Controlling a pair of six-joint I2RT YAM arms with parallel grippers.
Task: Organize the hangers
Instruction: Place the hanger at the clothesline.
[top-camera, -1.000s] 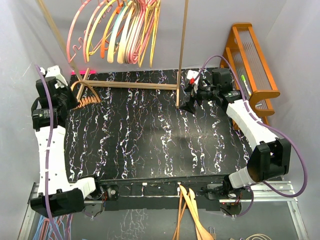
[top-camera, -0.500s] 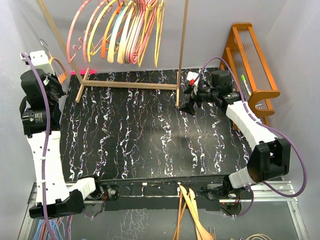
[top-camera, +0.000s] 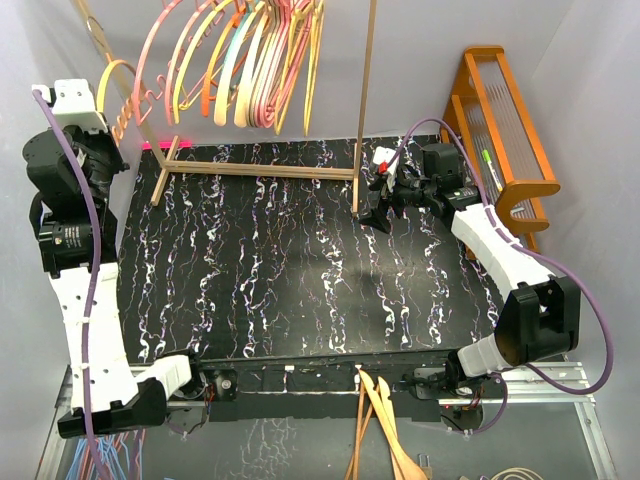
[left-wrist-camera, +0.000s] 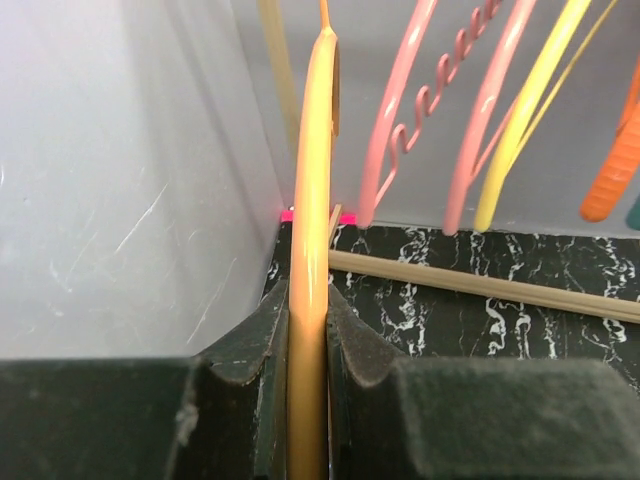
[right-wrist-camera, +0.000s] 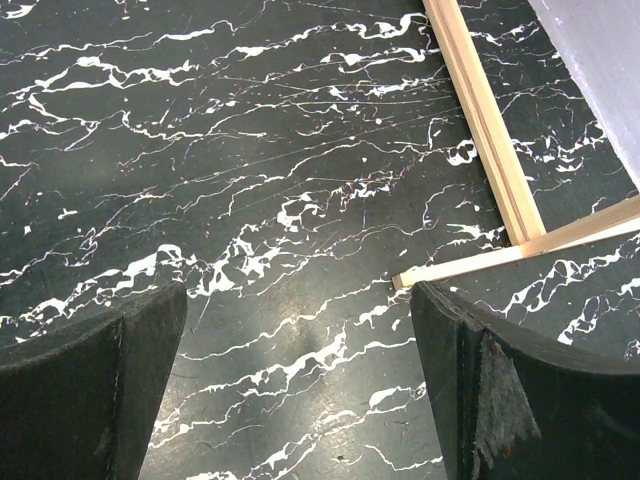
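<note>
Orange plastic sits pinched edge-on between the nearly closed jaws of the left gripper (left-wrist-camera: 308, 340): one thin hanger (left-wrist-camera: 312, 170), raised just left of the wooden rack (top-camera: 262, 172) and near its top. From that top the other hangers (top-camera: 245, 60) hang in a pink, yellow and orange row. Beside the rack's right post the right gripper (right-wrist-camera: 300, 330) hovers over the marbled table (right-wrist-camera: 250, 150), jaws wide, holding nothing. The hanger looks light, stiff and smooth, so it may swivel between the pads. A grip on the arm close to the hook should steady it.
</note>
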